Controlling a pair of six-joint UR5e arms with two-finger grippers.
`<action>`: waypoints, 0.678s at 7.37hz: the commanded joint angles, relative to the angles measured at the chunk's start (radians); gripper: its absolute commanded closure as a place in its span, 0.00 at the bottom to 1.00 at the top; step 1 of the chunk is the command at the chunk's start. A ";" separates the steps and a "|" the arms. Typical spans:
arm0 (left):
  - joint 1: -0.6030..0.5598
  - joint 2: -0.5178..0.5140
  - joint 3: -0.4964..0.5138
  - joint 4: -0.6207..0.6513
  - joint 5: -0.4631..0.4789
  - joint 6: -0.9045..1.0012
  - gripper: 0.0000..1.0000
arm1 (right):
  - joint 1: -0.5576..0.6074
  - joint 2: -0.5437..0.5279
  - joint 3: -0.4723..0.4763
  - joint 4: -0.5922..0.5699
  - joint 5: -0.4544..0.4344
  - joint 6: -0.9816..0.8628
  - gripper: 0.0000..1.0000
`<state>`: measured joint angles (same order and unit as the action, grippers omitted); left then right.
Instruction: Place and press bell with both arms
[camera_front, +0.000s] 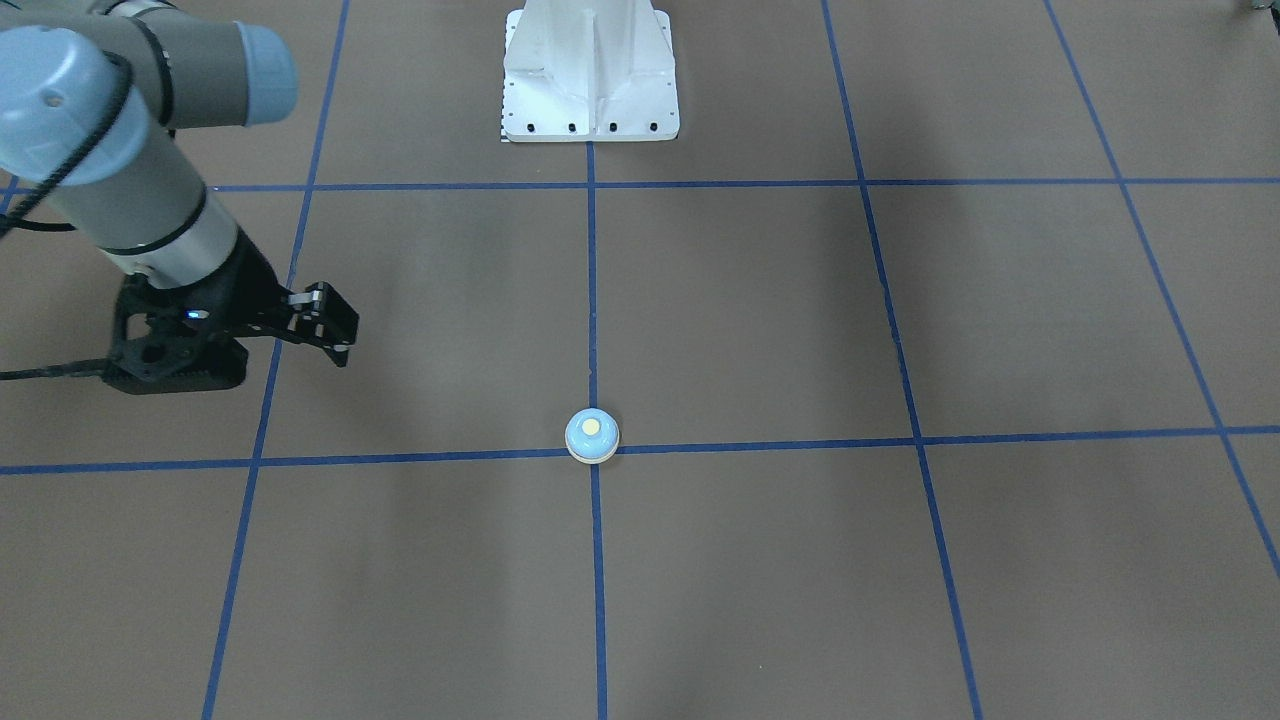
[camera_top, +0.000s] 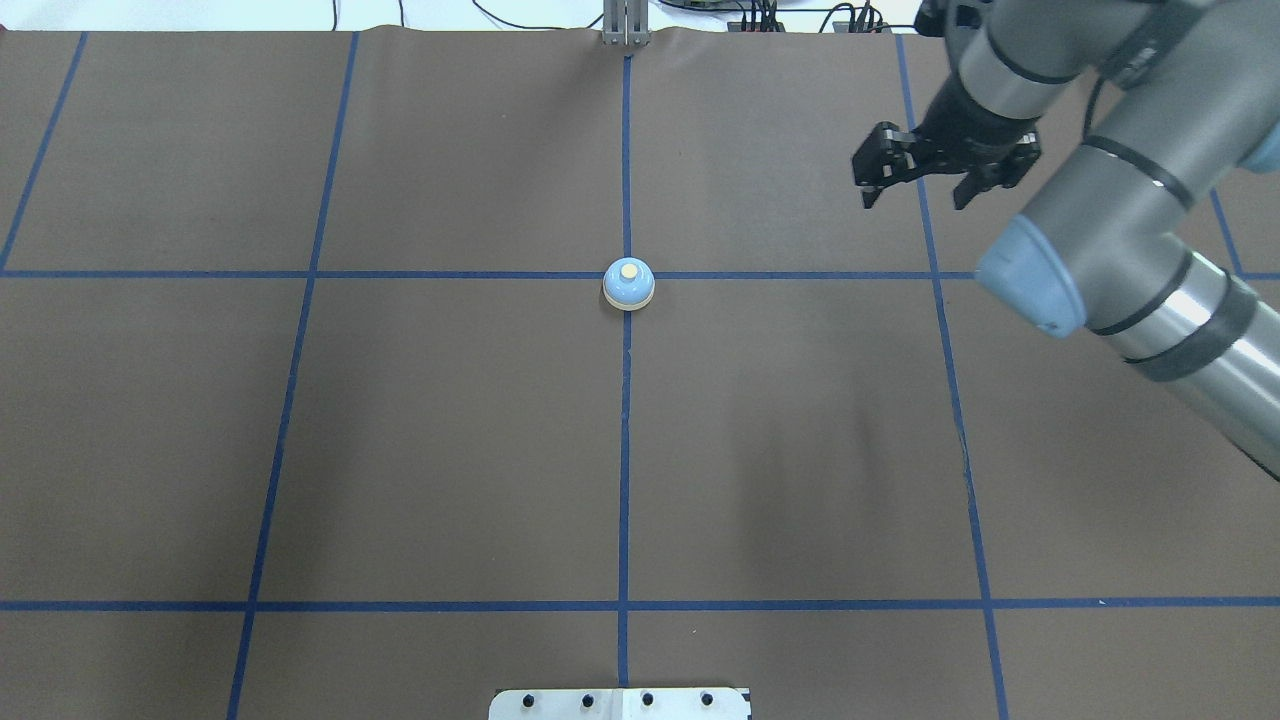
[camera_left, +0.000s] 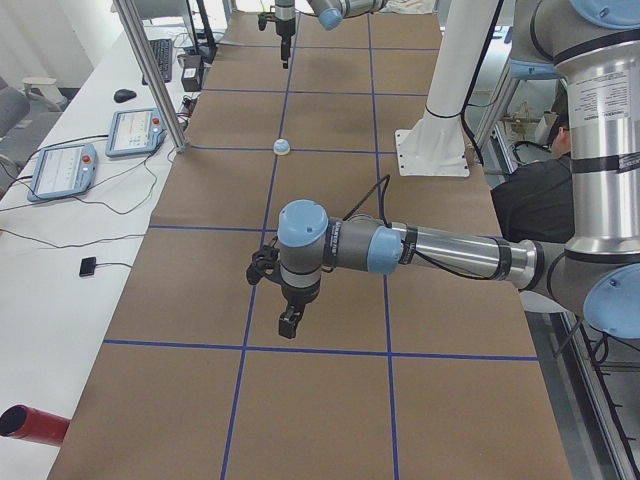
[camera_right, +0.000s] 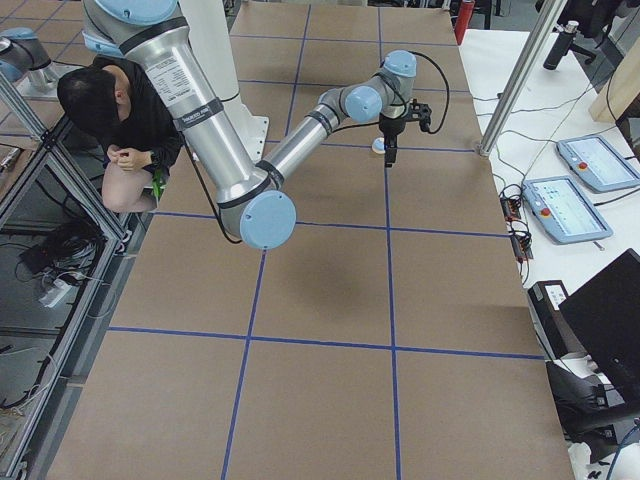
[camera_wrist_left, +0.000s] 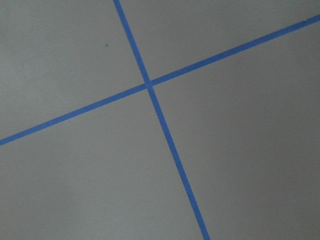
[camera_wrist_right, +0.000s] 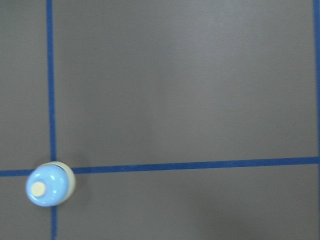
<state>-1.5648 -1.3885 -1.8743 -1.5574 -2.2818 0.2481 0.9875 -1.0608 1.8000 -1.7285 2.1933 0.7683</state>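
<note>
Sitting upright on the brown table (camera_top: 450, 450), the bell (camera_top: 629, 284) rests right where two blue tape lines (camera_top: 300, 274) cross at the middle of the surface, its cream button facing up and nothing touching it. The white pedestal base (camera_front: 590, 75) stands on the near side of the table, in line with the bell along the centre line. The right gripper (camera_top: 915, 195) hangs above the table to the right of the bell and a little farther from the base, well apart from it; its two black fingers (camera_top: 868, 192) are spread wide with nothing between them. The right wrist view looks straight down on the mat and catches the bell low in its left corner, on the tape crossing. The left gripper (camera_left: 290, 322) shows only in the side view from the table's left end, where it points down over the mat near a blue line, far from the bell. From that view I can tell that it is open. The left wrist view shows only bare mat and one tape crossing (camera_wrist_left: 147, 84).
</note>
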 joint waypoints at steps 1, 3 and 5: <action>-0.047 0.023 0.038 -0.003 -0.094 0.011 0.00 | 0.164 -0.176 0.039 -0.003 0.135 -0.259 0.00; -0.047 0.023 0.041 -0.001 -0.093 0.000 0.00 | 0.294 -0.328 0.022 -0.006 0.166 -0.557 0.00; -0.046 0.022 0.043 -0.003 -0.093 -0.003 0.00 | 0.414 -0.459 0.007 -0.006 0.181 -0.752 0.00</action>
<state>-1.6115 -1.3662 -1.8326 -1.5590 -2.3738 0.2476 1.3267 -1.4309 1.8151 -1.7353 2.3644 0.1558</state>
